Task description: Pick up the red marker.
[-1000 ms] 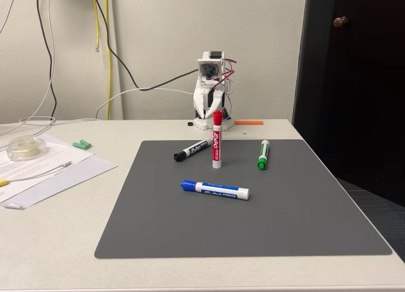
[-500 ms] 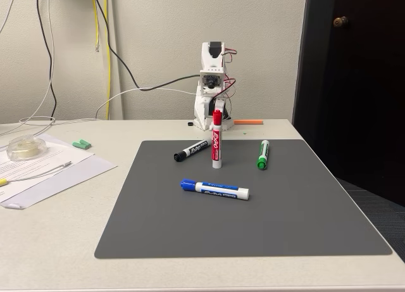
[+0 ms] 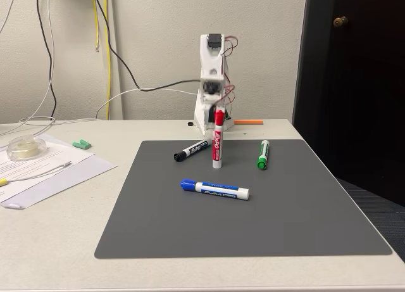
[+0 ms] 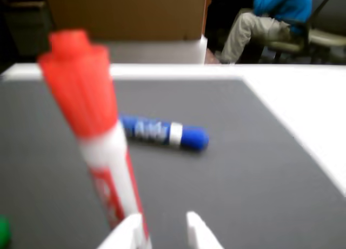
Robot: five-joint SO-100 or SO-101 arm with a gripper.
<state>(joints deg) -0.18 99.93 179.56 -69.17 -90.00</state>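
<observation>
Arm raised higher, Expo red marker point(image 3: 217, 140) tilted, tool point(image 4: 162, 230) beside it

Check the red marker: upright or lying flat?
Nearly upright, leaning slightly. The red marker stands on its end on the grey mat, cap up, while the blue marker lies flat.

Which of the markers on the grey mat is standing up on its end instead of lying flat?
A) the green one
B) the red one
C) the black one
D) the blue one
B: in the fixed view the red marker stands nearly upright, cap up, on the grey mat, while the blue marker, green marker and black marker lie flat.
</observation>
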